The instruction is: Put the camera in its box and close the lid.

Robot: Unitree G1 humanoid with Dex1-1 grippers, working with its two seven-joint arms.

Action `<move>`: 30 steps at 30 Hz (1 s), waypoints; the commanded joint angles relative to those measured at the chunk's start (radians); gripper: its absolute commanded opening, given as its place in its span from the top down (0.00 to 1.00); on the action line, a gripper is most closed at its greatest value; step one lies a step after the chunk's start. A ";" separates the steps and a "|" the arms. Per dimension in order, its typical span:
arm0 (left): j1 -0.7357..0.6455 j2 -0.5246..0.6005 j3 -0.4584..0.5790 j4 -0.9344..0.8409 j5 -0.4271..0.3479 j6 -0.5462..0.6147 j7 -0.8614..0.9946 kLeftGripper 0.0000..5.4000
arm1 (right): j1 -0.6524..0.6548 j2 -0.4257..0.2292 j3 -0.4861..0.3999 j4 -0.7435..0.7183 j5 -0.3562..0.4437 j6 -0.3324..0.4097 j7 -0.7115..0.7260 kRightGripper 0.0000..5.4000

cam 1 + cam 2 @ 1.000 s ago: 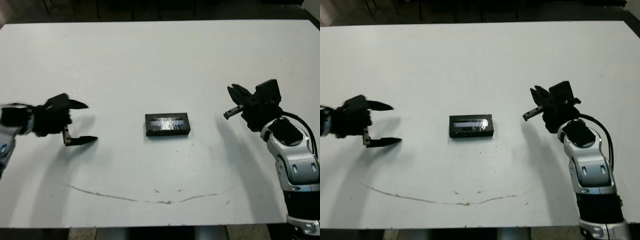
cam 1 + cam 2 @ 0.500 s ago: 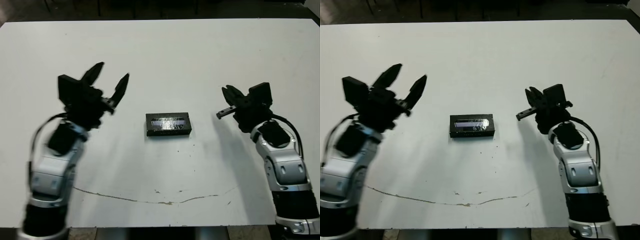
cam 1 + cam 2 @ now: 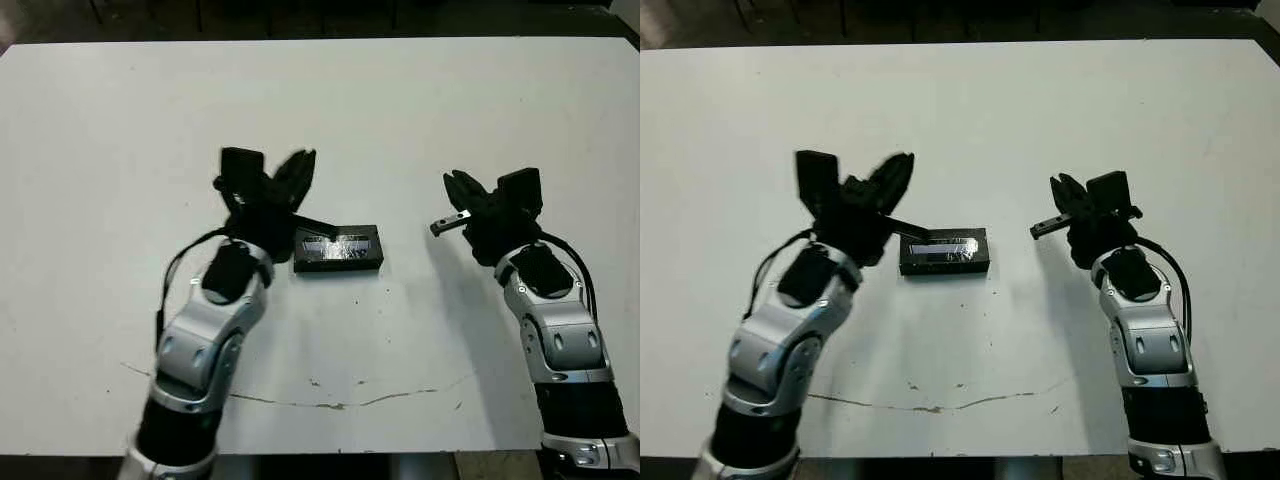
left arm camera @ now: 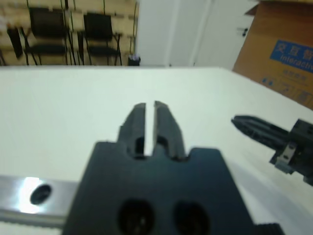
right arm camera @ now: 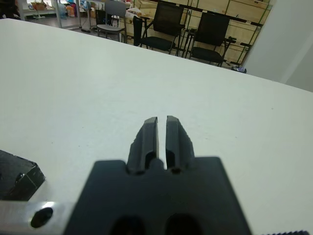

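The left gripper's [image 3: 315,196] two black fingers [image 3: 300,168] stand spread apart with nothing between them: one points up and away, while the thinner lower one reaches toward the box [image 3: 337,262] and ends at its left end. Whether the tip touches, I cannot tell. The box lies just to the right of those fingers, near the middle of the white table [image 3: 400,110], with its long axis running left to right across the robot's front. The lid [image 3: 338,243] with its pale stripe already sits on top, and the camera is not in sight, so it is probably inside. The right gripper [image 3: 447,205] hangs off the box's right end, clearly apart from it, its fingers also parted and empty. The left arm is much the nearer for any last press on the lid.
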 commanded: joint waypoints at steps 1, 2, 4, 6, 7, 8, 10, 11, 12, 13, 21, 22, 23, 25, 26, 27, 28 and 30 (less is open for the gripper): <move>0.034 0.001 -0.035 0.071 0.031 0.065 0.018 1.00 | 0.028 0.000 -0.003 -0.005 0.004 0.014 -0.003 1.00; 0.036 0.000 -0.044 0.086 0.037 0.080 0.019 1.00 | 0.029 0.001 -0.003 -0.006 0.006 0.014 -0.002 1.00; 0.043 -0.006 -0.053 0.122 0.037 0.114 0.017 1.00 | 0.028 0.003 -0.004 -0.007 0.009 0.015 -0.001 1.00; 0.057 -0.009 -0.059 0.169 0.035 0.127 0.008 1.00 | 0.026 0.006 -0.006 -0.008 0.013 0.015 0.000 1.00; 0.063 -0.006 -0.062 0.189 0.036 0.128 0.003 1.00 | 0.025 0.007 -0.007 -0.009 0.016 0.017 0.000 1.00; 0.070 -0.002 -0.063 0.207 0.039 0.125 -0.001 1.00 | 0.025 0.008 -0.008 -0.012 0.017 0.020 -0.001 1.00; 0.084 0.004 -0.059 0.237 0.048 0.134 0.000 1.00 | 0.024 0.005 -0.009 -0.017 0.021 0.024 -0.001 1.00; 0.089 0.006 -0.059 0.247 0.053 0.138 0.001 1.00 | 0.023 0.004 -0.010 -0.018 0.023 0.025 0.000 1.00; 0.099 0.014 -0.058 0.258 0.056 0.131 -0.004 1.00 | 0.023 0.004 -0.010 -0.021 0.024 0.032 -0.002 1.00; 0.108 0.022 -0.058 0.265 0.059 0.124 -0.010 1.00 | 0.023 0.003 -0.011 -0.024 0.025 0.037 -0.002 1.00; 0.144 0.065 -0.047 0.272 0.068 0.116 -0.046 1.00 | 0.018 -0.003 -0.010 -0.021 0.025 0.032 0.008 1.00; 0.149 0.068 -0.045 0.268 0.069 0.114 -0.049 1.00 | 0.019 -0.002 -0.009 -0.025 0.025 0.036 0.008 1.00; 0.155 0.072 -0.044 0.259 0.069 0.111 -0.054 1.00 | 0.019 -0.002 -0.008 -0.027 0.027 0.036 0.009 1.00; 0.172 0.078 -0.042 0.223 0.068 0.097 -0.062 1.00 | 0.020 0.000 -0.008 -0.031 0.031 0.040 0.010 1.00; 0.187 0.084 -0.043 0.189 0.066 0.075 -0.069 1.00 | 0.022 0.001 -0.008 -0.034 0.031 0.040 0.010 1.00; 0.204 0.092 -0.045 0.162 0.065 0.033 -0.081 1.00 | 0.024 0.001 -0.007 -0.036 0.031 0.039 0.009 1.00; 0.227 0.102 -0.045 0.130 0.064 -0.029 -0.097 1.00 | 0.027 0.000 -0.006 -0.038 0.030 0.036 0.009 1.00; 0.259 0.119 -0.035 0.084 0.062 -0.149 -0.124 1.00 | 0.029 0.002 -0.006 -0.042 0.031 0.032 0.008 1.00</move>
